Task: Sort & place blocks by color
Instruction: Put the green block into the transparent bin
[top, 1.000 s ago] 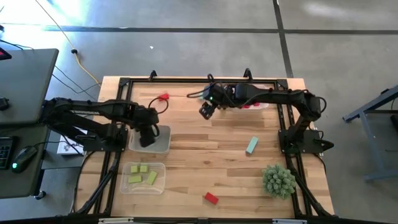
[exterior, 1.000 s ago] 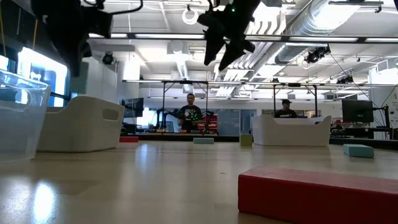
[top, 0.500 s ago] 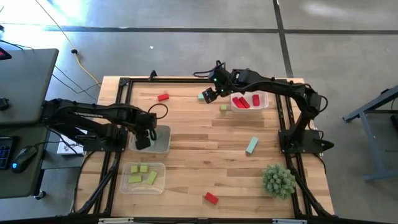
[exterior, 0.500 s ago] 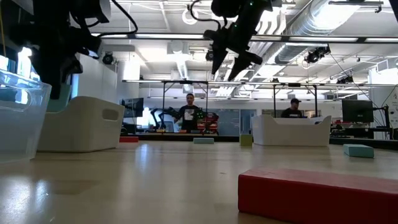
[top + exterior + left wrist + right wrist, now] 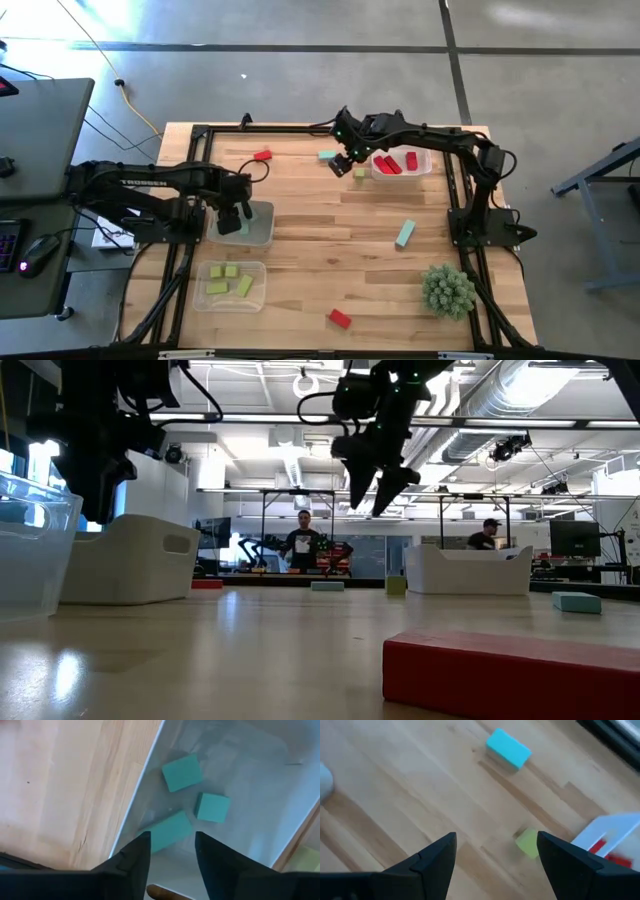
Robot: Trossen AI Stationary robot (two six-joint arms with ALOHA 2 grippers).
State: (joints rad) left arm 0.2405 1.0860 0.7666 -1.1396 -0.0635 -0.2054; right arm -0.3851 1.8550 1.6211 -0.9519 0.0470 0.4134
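Note:
My left gripper [image 5: 232, 222] [image 5: 172, 845] hangs open over the clear tray [image 5: 262, 236], fingers pointing down. In the tray lie three teal blocks: a bar [image 5: 167, 831] just below the fingertips and two cubes [image 5: 182, 772] [image 5: 212, 807]. My right gripper [image 5: 340, 166] [image 5: 496, 851] is open above the far middle of the table, between a teal block [image 5: 327, 155] [image 5: 508, 748] and a yellow-green cube [image 5: 359, 173] [image 5: 527, 841], touching neither. Also loose on the wood lie a teal bar [image 5: 404, 233] and two red blocks [image 5: 262, 155] [image 5: 339, 318].
A clear tray with red blocks [image 5: 424, 168] stands at the far right, beside my right gripper. A tray with yellow-green blocks [image 5: 258, 292] stands near the left front. A spiky green plant ball [image 5: 447, 290] sits at the near right. A black frame [image 5: 200, 133] borders the table.
My right gripper has swung toward the table's far edge and then come a little way back, and its arm has uncovered the tray with red blocks. My left gripper has shifted slightly toward the table's left edge over its tray.

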